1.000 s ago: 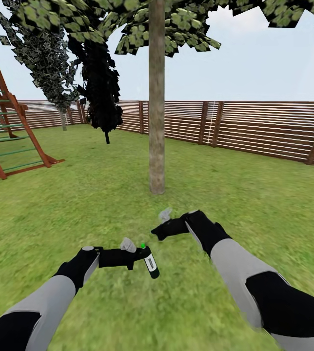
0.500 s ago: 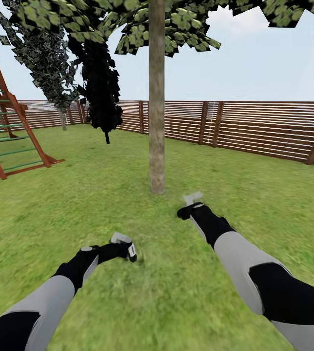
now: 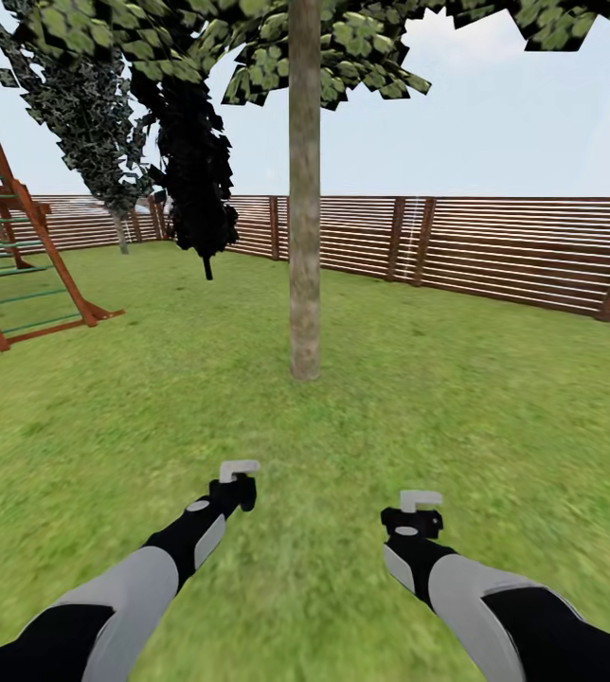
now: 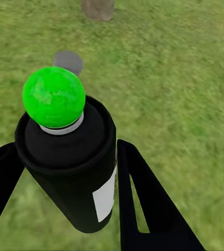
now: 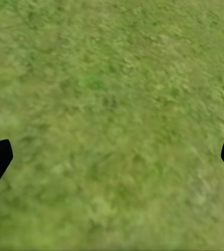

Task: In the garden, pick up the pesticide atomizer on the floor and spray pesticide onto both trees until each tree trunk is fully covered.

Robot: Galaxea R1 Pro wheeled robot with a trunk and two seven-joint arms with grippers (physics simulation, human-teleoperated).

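The pesticide atomizer, a black bottle with a white label and a green round top, stands between the black fingers of my left gripper, which is shut on it. In the head view my left gripper hovers low over the lawn, pointing toward the tree trunk ahead, and hides the bottle. The base of that trunk lies beyond the bottle. My right gripper hangs open to the right over bare grass, fingers spread wide. A second tree stands far back left by the fence.
A wooden playset stands at the left. A dark conifer grows behind the near trunk. A slatted wooden fence closes off the back and right. Open lawn lies between me and the trunk. A small grey round spot shows behind the atomizer's green top.
Both arms have drawn back toward me and turned to point forward. The atomizer, seen lying sideways in the left gripper before, is now hidden behind it in the head view.
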